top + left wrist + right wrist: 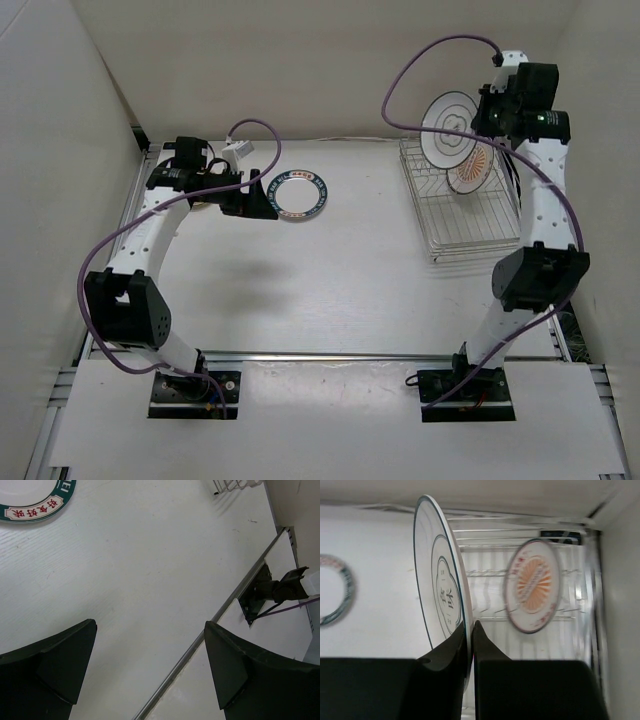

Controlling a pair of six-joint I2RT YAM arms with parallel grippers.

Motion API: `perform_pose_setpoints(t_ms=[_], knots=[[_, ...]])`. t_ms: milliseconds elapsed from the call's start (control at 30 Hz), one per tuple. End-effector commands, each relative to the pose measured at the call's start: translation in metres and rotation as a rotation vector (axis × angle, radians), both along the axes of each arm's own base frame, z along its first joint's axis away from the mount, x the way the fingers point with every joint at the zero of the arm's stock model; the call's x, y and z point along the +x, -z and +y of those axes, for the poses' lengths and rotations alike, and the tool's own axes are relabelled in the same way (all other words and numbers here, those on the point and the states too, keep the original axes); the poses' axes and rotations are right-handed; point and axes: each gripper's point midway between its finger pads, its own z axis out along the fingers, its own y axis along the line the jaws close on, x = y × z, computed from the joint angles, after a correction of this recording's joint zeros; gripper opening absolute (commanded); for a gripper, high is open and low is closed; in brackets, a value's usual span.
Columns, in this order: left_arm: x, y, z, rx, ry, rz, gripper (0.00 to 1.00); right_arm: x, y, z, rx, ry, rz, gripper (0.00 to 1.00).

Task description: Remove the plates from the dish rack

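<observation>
My right gripper (479,117) (470,626) is shut on the right rim of a white plate (448,126) (439,580) with a thin dark rim line and dark characters in its middle. It holds the plate on edge, above the back left of the silver wire dish rack (462,225) (572,625). A white plate with an orange-red centre (472,172) (532,585) stands in the rack. A plate with a dark lettered rim (298,193) (35,502) (335,592) lies flat on the table. Just left of it, my left gripper (260,197) (150,624) hangs open and holds nothing.
White walls close in the table at the back and both sides, and the rack sits against the right wall. A small white block (238,150) sits on my left gripper. A metal rail (350,355) (200,640) crosses in front of the arm bases.
</observation>
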Motion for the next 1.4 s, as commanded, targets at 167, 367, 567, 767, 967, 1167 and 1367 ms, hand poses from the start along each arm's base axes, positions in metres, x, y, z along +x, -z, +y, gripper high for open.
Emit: perform_pose_setpoints(t_ms=[167, 367, 567, 767, 967, 1167, 1367], knots=[[-0.017, -0.028, -0.012, -0.110, 0.068, -0.025, 0.99, -0.146, 0.042, 0.179, 0.722, -0.790, 0.407, 0.00], [-0.024, -0.016, -0.023, -0.204, 0.134, 0.079, 0.99, -0.204, 0.074, 0.254, 0.781, -1.027, 0.603, 0.00], [-0.024, -0.003, -0.028, -0.262, 0.172, 0.151, 0.99, -0.210, 0.069, 0.305, 0.810, -1.170, 0.672, 0.00], [-0.030, 0.001, -0.039, -0.267, 0.206, 0.175, 0.99, -0.202, 0.077, 0.325, 0.806, -1.200, 0.685, 0.00], [-0.030, 0.002, -0.042, -0.266, 0.214, 0.185, 0.89, -0.194, 0.083, 0.334, 0.810, -1.202, 0.696, 0.00], [-0.030, 0.002, -0.042, -0.266, 0.214, 0.185, 0.29, -0.190, 0.078, 0.336, 0.806, -1.211, 0.673, 0.00], [-0.029, 0.005, -0.041, -0.248, 0.203, 0.183, 0.10, -0.186, 0.087, 0.335, 0.778, -1.176, 0.679, 0.00]])
